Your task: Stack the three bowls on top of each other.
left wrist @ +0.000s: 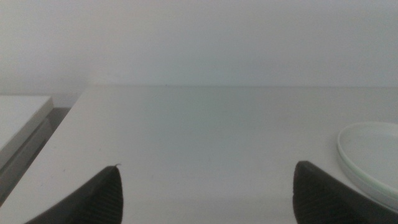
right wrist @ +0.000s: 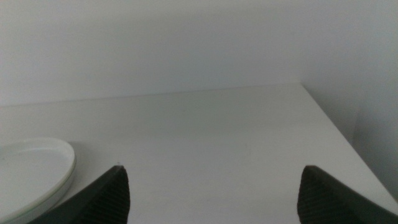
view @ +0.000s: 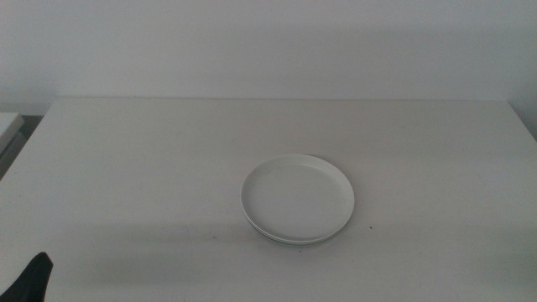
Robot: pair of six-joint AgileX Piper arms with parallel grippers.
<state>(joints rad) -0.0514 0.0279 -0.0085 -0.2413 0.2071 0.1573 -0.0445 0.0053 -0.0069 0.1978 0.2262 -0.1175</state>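
White table (view: 126, 168) carries the stacked bowls (view: 298, 200) at lower centre frame, nested, task seemingly finished; left gripper (left wrist: 205, 193) and right gripper (right wrist: 211, 193) gape wide, empty, parked clear.

White top bowl (view: 297, 196) w/ pale green rim (view: 289, 241) peeking beneath, plain, no pattern. Off-white table (view: 151, 168), unmarked, w/ tiny dark speck near stack. Dark, near-black jaws on left gripper (left wrist: 208, 199) & right gripper (right wrist: 211, 199). Pale grey wall (view: 268, 42) behind.

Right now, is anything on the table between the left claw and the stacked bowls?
Nothing visible: bare white tabletop lies between the open left claw, waiting at the near left corner, and the stack of shallow round white bowls.
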